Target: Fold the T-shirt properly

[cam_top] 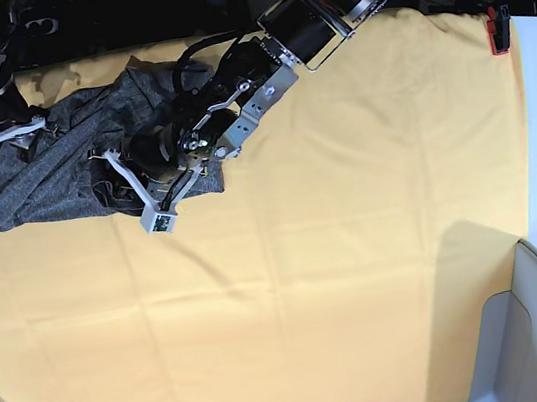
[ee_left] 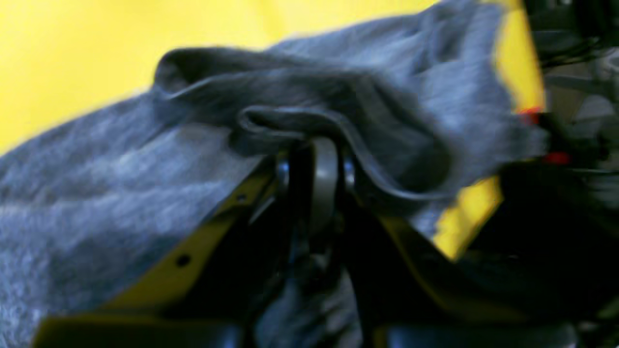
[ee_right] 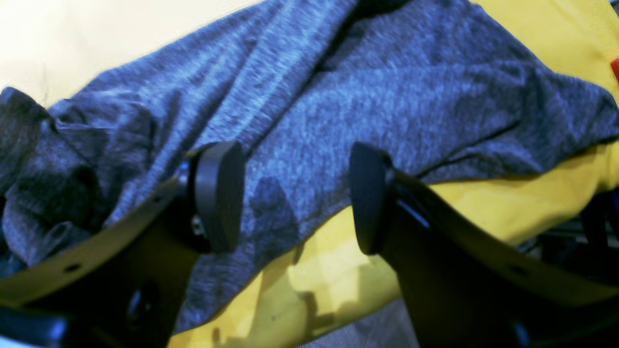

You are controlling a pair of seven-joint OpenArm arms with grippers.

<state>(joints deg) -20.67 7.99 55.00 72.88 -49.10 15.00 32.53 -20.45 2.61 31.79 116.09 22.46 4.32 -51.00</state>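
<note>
T-shirt (ee_left: 121, 183) fold pinched in left pincer (ee_left: 314, 145).

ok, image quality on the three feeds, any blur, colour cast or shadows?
Left wrist: smeared throughout, T-shirt and left gripper both soft. Right wrist: sharper, bluish cast on the shirt, right gripper shadowing the yellow cloth. Base: sharp, evenly lit, one soft shadow on the cloth at lower right.

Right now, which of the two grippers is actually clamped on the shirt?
The left gripper: its jaws are pinched shut on a fold of the T-shirt. The right gripper stands open above the fabric, gripping nothing.
</note>
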